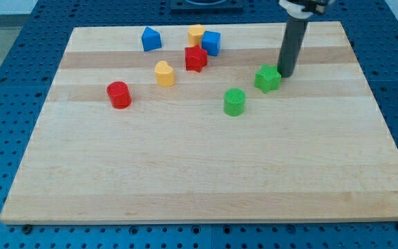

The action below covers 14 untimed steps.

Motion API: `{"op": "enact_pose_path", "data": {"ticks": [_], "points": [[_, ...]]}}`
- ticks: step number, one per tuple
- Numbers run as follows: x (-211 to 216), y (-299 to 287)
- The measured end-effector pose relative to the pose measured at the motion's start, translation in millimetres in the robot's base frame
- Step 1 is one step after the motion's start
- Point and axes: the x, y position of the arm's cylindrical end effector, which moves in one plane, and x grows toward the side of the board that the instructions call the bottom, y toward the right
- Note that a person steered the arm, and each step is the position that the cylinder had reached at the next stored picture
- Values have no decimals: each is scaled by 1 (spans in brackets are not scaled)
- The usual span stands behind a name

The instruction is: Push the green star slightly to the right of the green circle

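The green star (267, 78) lies on the wooden board, in the upper right of the middle. The green circle (234, 102), a short cylinder, stands a little below and to the left of it. My tip (286, 74) rests on the board just to the right of the green star, touching or almost touching its right side. The dark rod rises from there to the view's top.
A red cylinder (119, 95) stands at the left. A yellow heart (164, 73), a red star (195, 59), a blue cube (211, 43), a yellow block (196, 34) and a blue block (150, 39) sit near the board's top. The board's top right corner (340, 25) is near the rod.
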Motion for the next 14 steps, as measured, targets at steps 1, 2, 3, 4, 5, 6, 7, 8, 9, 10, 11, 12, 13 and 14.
{"op": "enact_pose_path", "data": {"ticks": [1, 2, 3, 4, 5, 6, 7, 8, 9, 10, 11, 12, 13, 14], "points": [[-20, -1], [-42, -14], [-51, -29], [-51, -36], [-47, -34], [-37, -28], [-22, -27], [-6, -31], [5, -37], [16, -37], [24, -37], [24, -37], [25, -37], [31, -32]]}}
